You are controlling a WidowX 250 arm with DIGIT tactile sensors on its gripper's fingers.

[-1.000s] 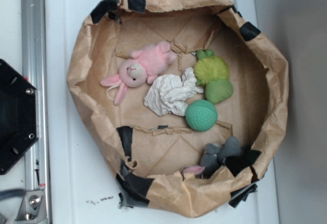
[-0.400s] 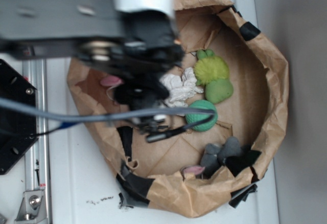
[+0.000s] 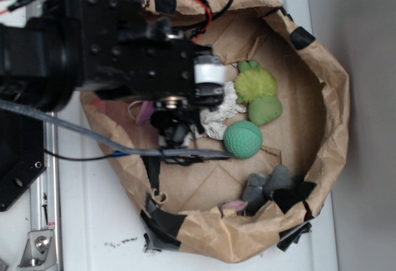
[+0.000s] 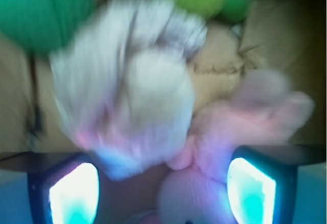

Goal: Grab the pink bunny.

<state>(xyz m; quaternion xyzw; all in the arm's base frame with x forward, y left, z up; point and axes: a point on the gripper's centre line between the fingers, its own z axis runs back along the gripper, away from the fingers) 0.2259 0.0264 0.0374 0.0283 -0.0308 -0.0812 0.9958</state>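
Arm brought in over the paper-lined basket; gripper lowered onto the bunny, no grasp made yet.

A second ago the basket (image 3: 334, 116) was seen with no arm over it; the arm has since been swung in and the gripper (image 4: 162, 185) is now placed low over the pink bunny (image 4: 240, 127), so the approach is judged nearly done and the close is what remains. In the wrist view the jaws are seen spread wide, nothing clamped; the bunny's head lies between them with its body just ahead toward the right pad (image 4: 251, 191). The white paper wad (image 4: 127, 96) is crowded in ahead of the left pad, green ball (image 4: 36, 9) farther ahead-left. Contact cannot be told because of blur.
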